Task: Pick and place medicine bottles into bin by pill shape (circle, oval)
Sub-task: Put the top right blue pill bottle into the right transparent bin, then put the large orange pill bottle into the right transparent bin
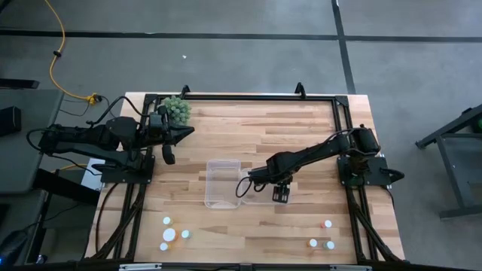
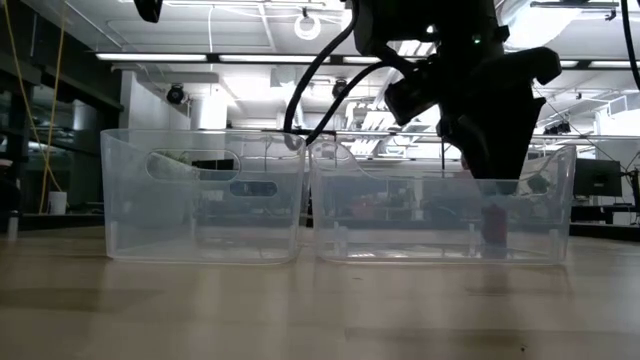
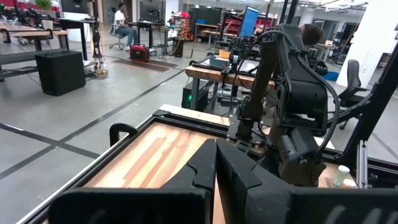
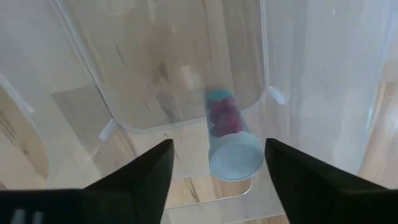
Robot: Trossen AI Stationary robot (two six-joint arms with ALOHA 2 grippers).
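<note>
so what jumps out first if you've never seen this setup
The right gripper hangs over a clear bin mid-table, jaws apart, with a small bottle holding red pills just beyond them, inside the bin. Loose white-capped bottles sit along the near edge, and the left gripper waits shut beside a fuzzy green ball.

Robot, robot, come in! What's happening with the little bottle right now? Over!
Right end effector open over clear bin. Medicine bottle between its fingers, inside the bin. Left end effector shut, parked near the green plant ball. Nothing blocking.
</note>
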